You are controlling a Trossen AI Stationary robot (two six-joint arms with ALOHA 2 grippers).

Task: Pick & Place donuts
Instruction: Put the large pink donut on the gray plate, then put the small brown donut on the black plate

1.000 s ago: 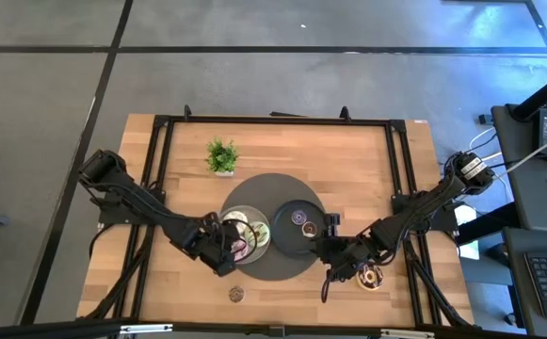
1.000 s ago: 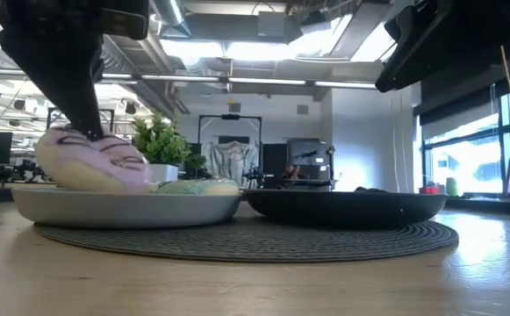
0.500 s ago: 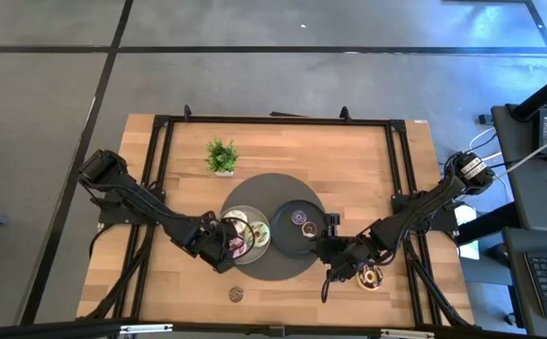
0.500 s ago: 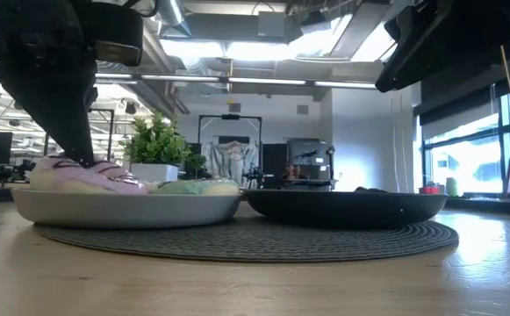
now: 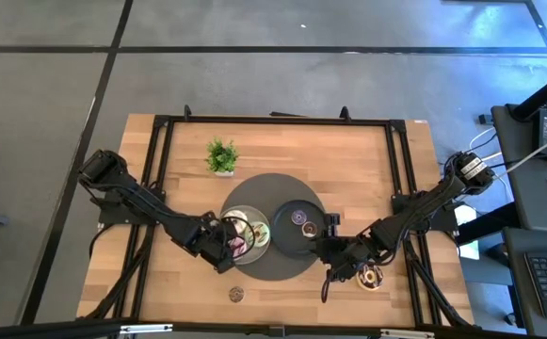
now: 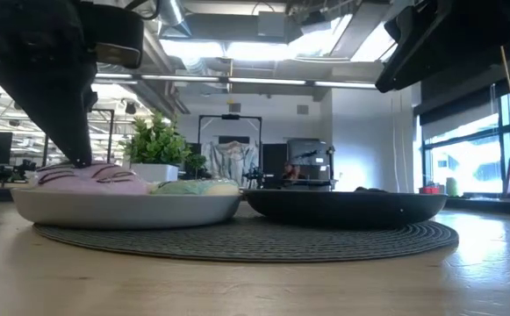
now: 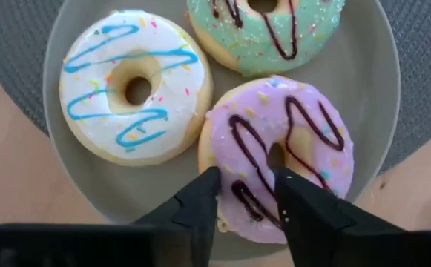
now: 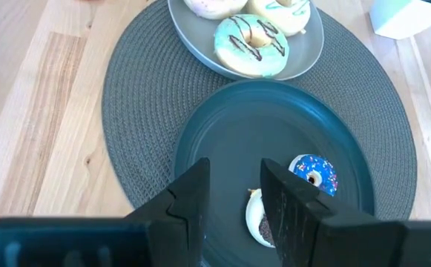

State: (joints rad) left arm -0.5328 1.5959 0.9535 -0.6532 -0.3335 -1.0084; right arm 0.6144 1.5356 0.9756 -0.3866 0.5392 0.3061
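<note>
While the left gripper [image 7: 246, 194] sits low over the grey plate [image 7: 378, 96], its jaws stand slightly parted astride the near rim of the pink donut with dark stripes [image 7: 278, 156]; whether they pinch it I cannot tell for sure, but the donut lies flat on the plate, so judged a release or a first grip, not a carry. Beside it on the same plate: white donut with blue drizzle [image 7: 135, 85], touching the pink one; beyond, green donut with dark drizzle [image 7: 267, 30].

Right gripper [image 8: 234, 194] hovers over the dark plate [image 8: 222, 133], jaws parted, holding nothing. Just past its fingers, a small blue-iced donut [image 8: 313, 172] and a pale one with dark centre [image 8: 258, 216], partly hidden.

High view: both plates side by side on the round woven mat [image 5: 271, 184]. Two donuts are off the mat on the desk [image 5: 282, 141]: a brown one [image 5: 236, 294] near the front edge, another [image 5: 371, 277] by the right arm. Potted plant [image 5: 221, 155] farther back.

Next move, as judged: left jaws clear straight up without dragging the pink donut, then go for the loose brown one.
</note>
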